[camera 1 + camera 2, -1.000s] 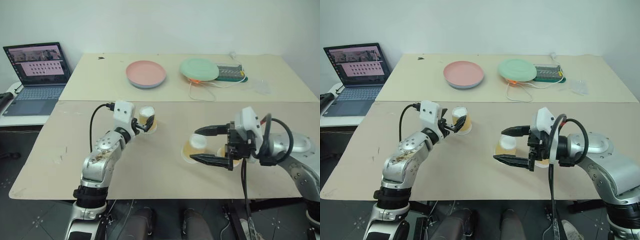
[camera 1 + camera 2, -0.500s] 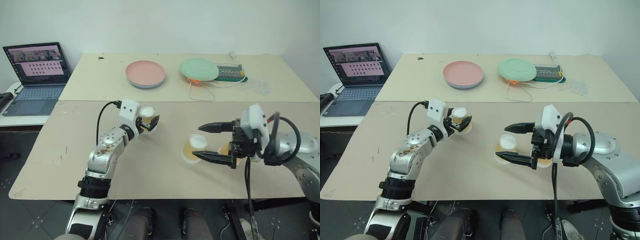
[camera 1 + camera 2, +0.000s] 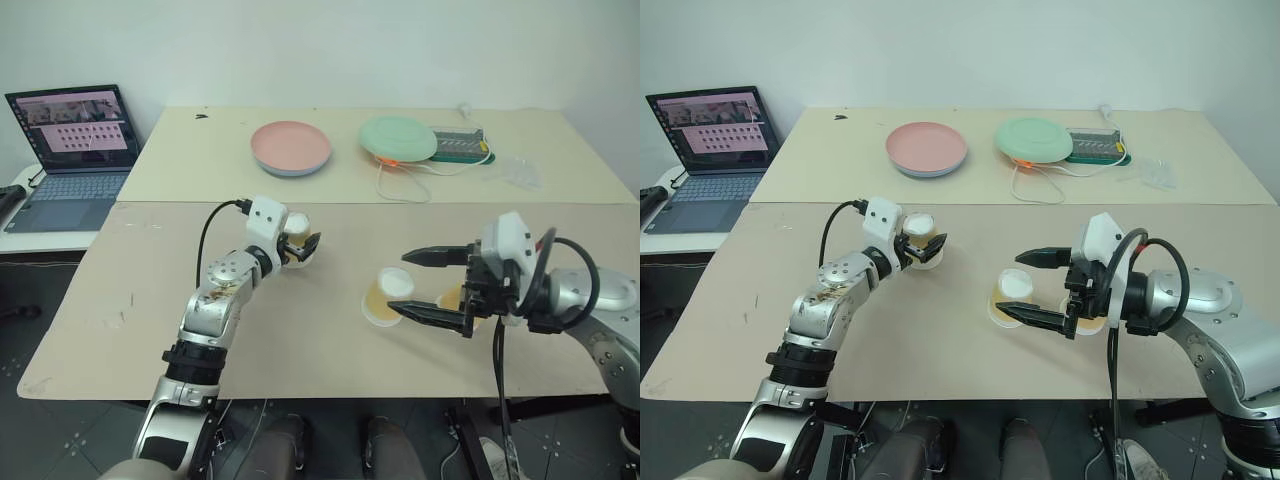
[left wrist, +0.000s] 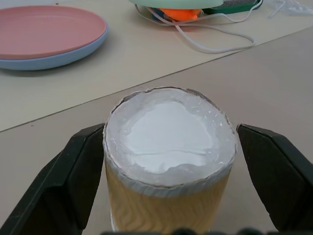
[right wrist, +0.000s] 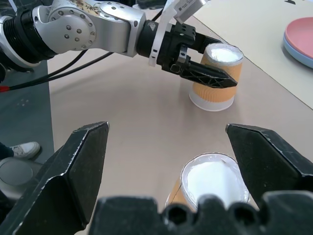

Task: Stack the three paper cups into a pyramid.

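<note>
Three paper cups stood upside down, white ends up, on the near table (image 3: 300, 340). Nearest the robot, the right gripper (image 3: 432, 286) hovered with its jaws spread wide, holding nothing; the middle cup (image 3: 388, 295) stood just beyond its fingertips, while a second cup (image 3: 452, 298) stood close beside the lower finger, partly hidden by the gripper. Whether either cup touched a finger could not be told. Farther off and to the left, the left gripper (image 3: 302, 249) had its jaws around the third cup (image 4: 168, 161), one black finger on each side of the tan wall; the jaws stood wide, and whether they were pressing the cup or only bracketing it could not be told. That cup's wide rim rested on the table, well apart from the other two. On the far table (image 3: 200, 160) lay a pink plate (image 3: 291, 147) and a green plate (image 3: 398, 138), with a white cable (image 3: 405, 185) curling near the green one. An open laptop (image 3: 72, 150) sat at far left.
</note>
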Tool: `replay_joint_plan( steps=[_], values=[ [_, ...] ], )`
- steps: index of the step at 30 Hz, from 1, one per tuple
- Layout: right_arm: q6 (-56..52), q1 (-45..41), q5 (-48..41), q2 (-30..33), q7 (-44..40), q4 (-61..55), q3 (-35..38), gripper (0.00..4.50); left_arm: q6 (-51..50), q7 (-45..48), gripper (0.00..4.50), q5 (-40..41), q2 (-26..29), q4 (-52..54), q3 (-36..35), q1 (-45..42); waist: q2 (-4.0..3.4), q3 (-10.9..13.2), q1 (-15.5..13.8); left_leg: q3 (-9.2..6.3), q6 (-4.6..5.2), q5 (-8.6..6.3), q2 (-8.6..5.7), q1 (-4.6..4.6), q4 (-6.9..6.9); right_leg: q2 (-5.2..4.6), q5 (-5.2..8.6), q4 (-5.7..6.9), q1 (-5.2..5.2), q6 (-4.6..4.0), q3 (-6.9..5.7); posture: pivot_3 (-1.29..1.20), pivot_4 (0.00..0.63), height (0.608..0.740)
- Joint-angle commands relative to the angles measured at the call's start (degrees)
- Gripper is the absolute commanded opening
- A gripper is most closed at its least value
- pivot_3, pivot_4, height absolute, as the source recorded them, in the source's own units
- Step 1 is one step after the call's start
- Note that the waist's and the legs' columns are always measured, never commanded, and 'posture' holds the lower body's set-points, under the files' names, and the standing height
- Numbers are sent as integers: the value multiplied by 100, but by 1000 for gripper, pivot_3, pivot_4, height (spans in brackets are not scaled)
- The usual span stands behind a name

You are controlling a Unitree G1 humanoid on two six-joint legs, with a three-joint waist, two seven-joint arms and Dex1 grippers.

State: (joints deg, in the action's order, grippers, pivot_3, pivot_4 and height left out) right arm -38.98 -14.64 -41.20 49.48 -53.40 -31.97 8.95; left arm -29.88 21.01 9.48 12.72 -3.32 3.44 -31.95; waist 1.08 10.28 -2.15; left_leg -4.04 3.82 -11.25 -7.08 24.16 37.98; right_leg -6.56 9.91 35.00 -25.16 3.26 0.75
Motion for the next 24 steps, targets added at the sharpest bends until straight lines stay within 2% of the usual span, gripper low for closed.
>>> replay_joint_plan(
  steps=[1, 2, 3, 4, 5, 11, 14, 16, 20, 24],
  values=[
    [152, -36, 8, -26, 40, -109, 54, 4500, 203, 30, 3680, 34, -39, -11, -93, -219, 0, 0, -6, 0, 0, 0, 0, 0, 0, 0, 0, 0, 0, 0, 0, 0, 150, 715],
    [139, -35, -6, -30, 54, -132, 64, 4500, 204, 45, 3201, 25, -31, -17, -95, -223, 0, 0, -7, 0, 0, 0, 0, 0, 0, 0, 0, 0, 0, 0, 0, 0, 150, 715],
    [130, -34, -16, -33, 62, -147, 72, 4500, 207, 58, 2974, 15, -23, -18, -91, -224, 0, 0, -7, 0, 0, 0, 0, 0, 0, 0, 0, -1, 0, 0, 0, 0, 150, 715],
    [126, -26, -20, -35, 67, -163, 77, 4500, 201, 81, 2422, 1, -6, -17, -78, -223, 0, 0, -7, 0, 0, 0, 0, 0, 0, 0, 0, -1, 0, 0, 0, 0, 150, 715],
    [128, -16, -17, -36, 69, -169, 79, 4500, 202, 100, 2300, -8, 7, -13, -72, -222, 0, 0, -7, 0, 0, 0, 0, 0, 0, 0, 0, -1, 0, 0, 0, 0, 150, 715],
    [152, 11, 24, -59, 118, -179, 52, 4500, 164, 261, 2300, 60, 205, 56, -214, -244, 0, 0, 5, 0, 0, 0, 0, 0, 0, 0, 0, 0, -1, 0, 0, 0, 150, 715],
    [171, -4, 77, -71, 144, -173, 23, 4500, 328, 751, 2300, 284, 501, 214, -373, -212, 0, 0, 9, 0, 0, 0, 1, 0, 0, 1, -1, 1, -2, 0, 0, 0, 150, 715],
    [179, -8, 91, -84, 150, -165, 13, 4500, 146, 1500, 2300, 794, 889, 362, -608, -137, 0, 0, 14, 0, 0, 0, 0, 0, 0, 2, -1, 1, -5, 0, 1, 0, 150, 715],
    [257, -63, 242, -104, 140, -25, -82, 4500, -133, 3129, 2300, 1499, 1860, 576, -574, 117, -3, -1, 92, 0, 0, 0, 1, 2, 0, 2, -1, 3, -11, -2, 1, 0, 150, 715],
    [297, -112, 293, -140, 126, 36, -118, 4500, -237, 3801, 2300, 1659, 2237, 631, -318, 183, -3, -1, 82, -2, -1, 0, -1, -1, 0, 0, -1, 1, -4, -2, -1, 0, 150, 715]
  ],
)
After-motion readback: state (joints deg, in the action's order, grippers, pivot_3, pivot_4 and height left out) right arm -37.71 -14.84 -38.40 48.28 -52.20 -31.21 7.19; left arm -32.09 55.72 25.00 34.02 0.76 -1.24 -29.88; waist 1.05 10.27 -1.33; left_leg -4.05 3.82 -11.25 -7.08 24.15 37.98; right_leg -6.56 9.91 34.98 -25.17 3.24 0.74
